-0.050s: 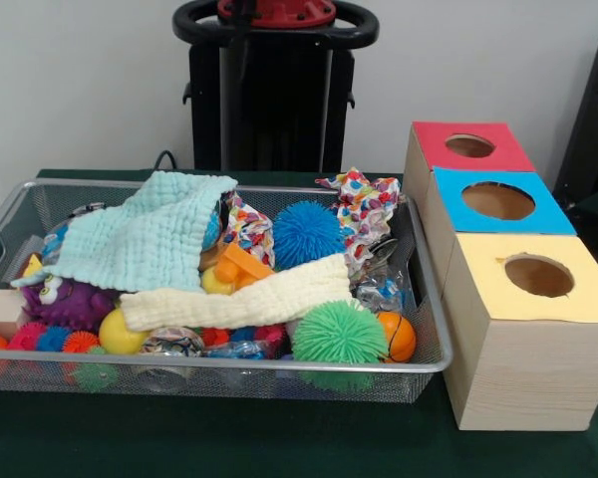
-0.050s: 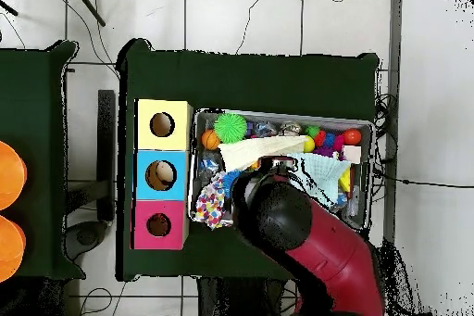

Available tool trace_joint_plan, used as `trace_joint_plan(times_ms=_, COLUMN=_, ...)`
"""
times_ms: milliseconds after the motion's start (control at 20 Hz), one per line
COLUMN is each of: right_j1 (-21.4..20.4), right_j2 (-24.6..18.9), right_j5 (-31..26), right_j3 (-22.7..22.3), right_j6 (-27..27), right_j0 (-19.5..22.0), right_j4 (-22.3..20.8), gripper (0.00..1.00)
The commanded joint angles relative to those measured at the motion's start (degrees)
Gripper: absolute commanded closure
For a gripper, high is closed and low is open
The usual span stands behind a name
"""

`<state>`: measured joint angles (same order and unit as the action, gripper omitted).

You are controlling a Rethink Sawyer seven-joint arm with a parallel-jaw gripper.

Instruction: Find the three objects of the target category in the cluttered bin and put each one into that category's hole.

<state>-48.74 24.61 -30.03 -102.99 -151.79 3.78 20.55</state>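
From the front you see the wire bin (image 1: pixel 431 344) heaped with toys, cloths (image 1: pixel 149 239) covering some of them, beside three holed boxes (image 1: pixel 498 204). From overhead, the arm (image 2: pixel 305 238) hides its end effector, so you cannot tell its grip

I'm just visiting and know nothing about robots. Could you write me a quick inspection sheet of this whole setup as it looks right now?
Surface: dark green table, with bin and boxes on it.
Job's things: wire mesh bin full of toys; three wooden boxes beside it with holes in red, blue and yellow tops.
Clutter: light blue cloth, cream cloth, blue spiky ball, green spiky ball, orange ball, purple toy.
Gripper: hidden under the red arm that reaches over the bin; state unknown.
Cables: black cable behind the bin; more on the floor.
Surroundings: tiled floor, second green table with orange items.
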Motion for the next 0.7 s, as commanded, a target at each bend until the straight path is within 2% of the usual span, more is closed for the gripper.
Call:
trace_joint_plan(times_ms=50, right_j1=2.0, right_j2=-15.0, right_j5=1.4, right_j3=-0.7, right_j6=18.1, right_j0=8.3, right_j4=-7.9, gripper=1.0)
trace_joint_plan(times_ms=400, right_j1=3.0, right_j2=-20.4, right_j5=-4.5, right_j3=6.1, right_j6=20.9, right_j0=14.6, right_j4=-14.0, gripper=1.0)
trace_joint_plan(times_ms=700, right_j1=3.9, right_j2=-24.4, right_j5=-7.1, right_j3=10.2, right_j6=19.1, right_j0=17.6, right_j4=-18.7, gripper=1.0)
